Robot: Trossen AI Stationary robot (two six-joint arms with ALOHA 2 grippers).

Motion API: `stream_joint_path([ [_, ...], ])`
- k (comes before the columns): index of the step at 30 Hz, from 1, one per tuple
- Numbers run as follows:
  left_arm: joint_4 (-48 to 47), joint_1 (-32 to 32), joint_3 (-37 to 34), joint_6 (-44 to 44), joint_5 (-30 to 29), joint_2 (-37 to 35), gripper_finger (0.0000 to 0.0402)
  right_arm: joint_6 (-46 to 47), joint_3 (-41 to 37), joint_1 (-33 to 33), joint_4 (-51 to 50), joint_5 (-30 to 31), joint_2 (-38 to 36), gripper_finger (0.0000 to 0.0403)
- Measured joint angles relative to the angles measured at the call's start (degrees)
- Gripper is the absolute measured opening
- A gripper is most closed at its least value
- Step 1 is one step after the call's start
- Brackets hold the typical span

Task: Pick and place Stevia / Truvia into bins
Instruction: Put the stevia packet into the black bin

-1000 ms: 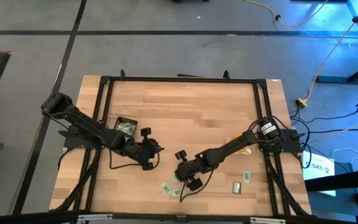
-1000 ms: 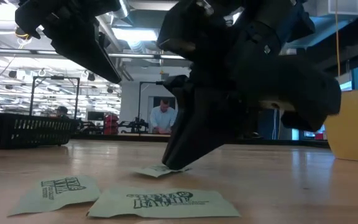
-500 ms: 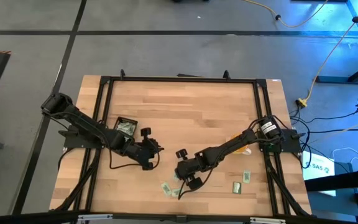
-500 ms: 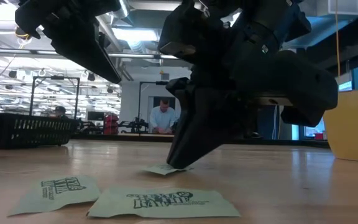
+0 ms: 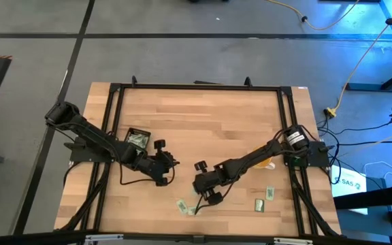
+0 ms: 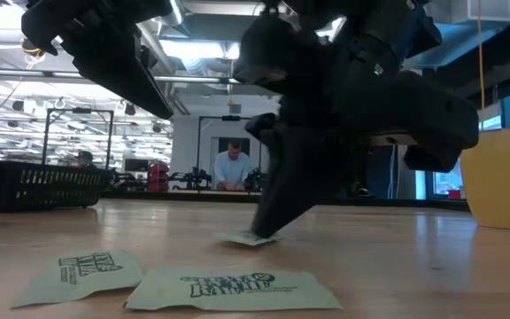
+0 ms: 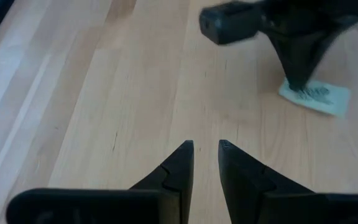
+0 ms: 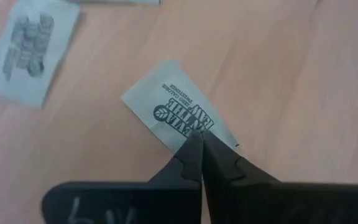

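Pale green Stevia sachets lie flat on the wooden table. My right gripper (image 8: 197, 142) is shut on one sachet (image 8: 174, 113) near the table's middle front, also seen in the low view (image 6: 248, 237). Two more sachets (image 6: 91, 270) (image 6: 233, 288) lie nearer the front edge, and another two (image 5: 269, 193) (image 5: 259, 204) lie to the right. The black bin (image 5: 138, 138) stands at the left with sachets inside. My left gripper (image 7: 206, 149) hovers to the left of the right one, slightly open with nothing between its fingers. My right gripper pinches one short end of the sachet (image 8: 190, 132) between its two fingertips. The fingers come slanting down from above. The sachet lies almost flat at the table's surface (image 6: 237, 237); whether it is clear of the wood, I cannot tell.
A yellow container (image 6: 503, 177) stands on the table at the right, close to the right arm. Black frame rails (image 5: 291, 184) run along the table's sides. Bare wood lies across the far half (image 5: 203, 116). A person (image 6: 233, 168) shows in the room beyond.
My right gripper's fingers have drawn together onto the sachet's end, and the gripper has tipped a little more upright. The sachet has slid a short way along the table with the fingertips. My left arm has kept still.
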Motion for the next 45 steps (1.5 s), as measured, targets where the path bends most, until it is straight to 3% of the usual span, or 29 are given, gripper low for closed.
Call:
stream_joint_path([
  [13,0.5,0.0,0.0,5.8,0.0,0.0,0.007,1.4,-0.2,-2.2,-2.0,-6.1,-10.1,0.0],
  [22,5.5,0.0,0.0,27.4,2.7,0.0,0.0084,6.2,0.0,-7.3,1.3,-16.5,-14.2,0.0],
  [30,15.2,0.0,0.0,38.5,5.0,0.0,0.0108,11.7,0.1,-12.0,7.7,-26.1,-15.2,0.0],
  [36,15.2,-0.3,0.0,42.5,5.1,0.0,0.0114,13.5,0.1,-14.2,8.4,-27.1,-15.2,0.0],
  [45,16.2,-3.5,0.0,45.9,-0.7,-0.2,0.0109,15.6,0.1,-15.6,8.1,-27.0,-15.2,0.0],
])
